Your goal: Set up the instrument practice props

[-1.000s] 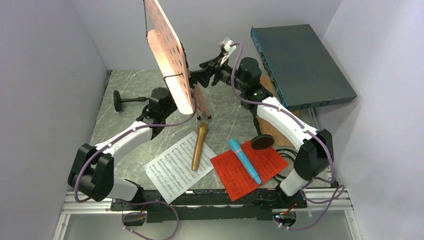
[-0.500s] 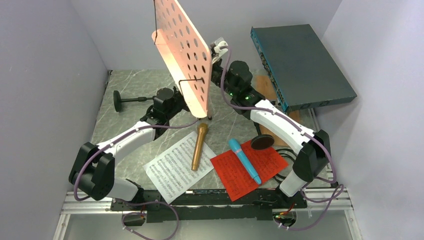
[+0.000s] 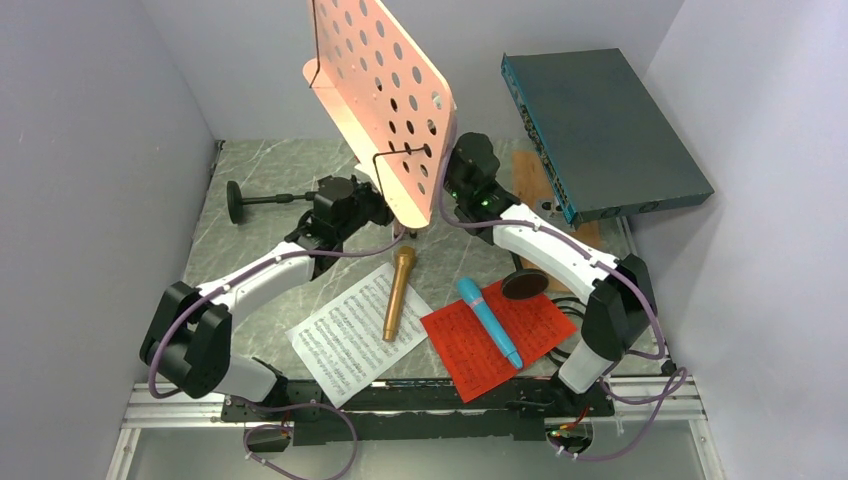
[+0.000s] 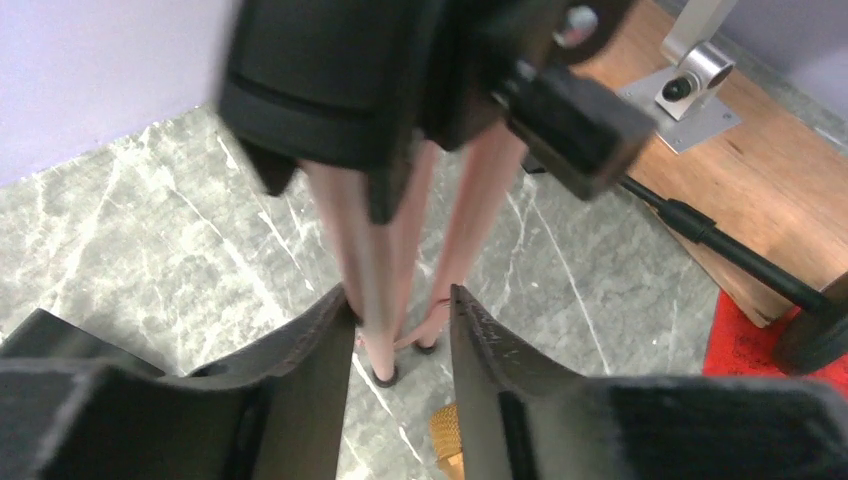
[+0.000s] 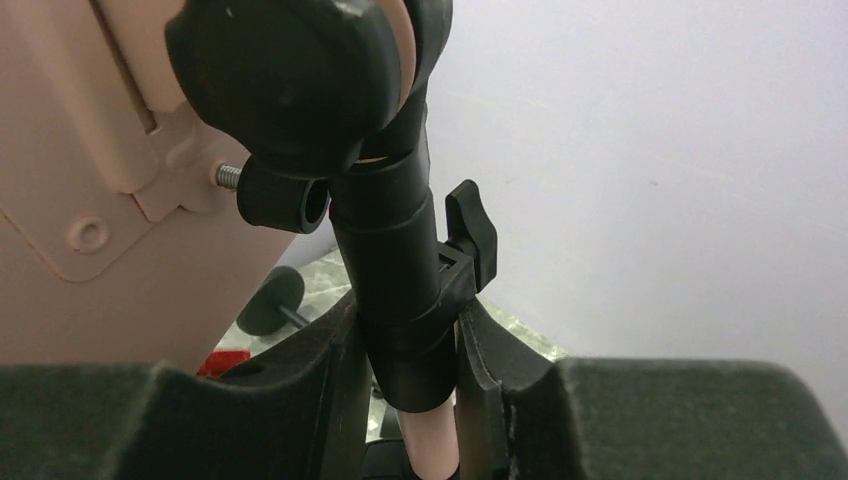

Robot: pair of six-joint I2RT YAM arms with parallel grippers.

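top external: pink desk (image 3: 372, 128) w/ holes

Pink desk (image 3: 372, 100) upright, gold mic (image 3: 398, 293) on white pg (image 3: 335, 350), blue mic (image 3: 490, 322) on red pg (image 3: 458, 350)

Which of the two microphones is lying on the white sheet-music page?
The gold microphone lies across the white sheet-music page. The blue microphone lies on the red page instead.
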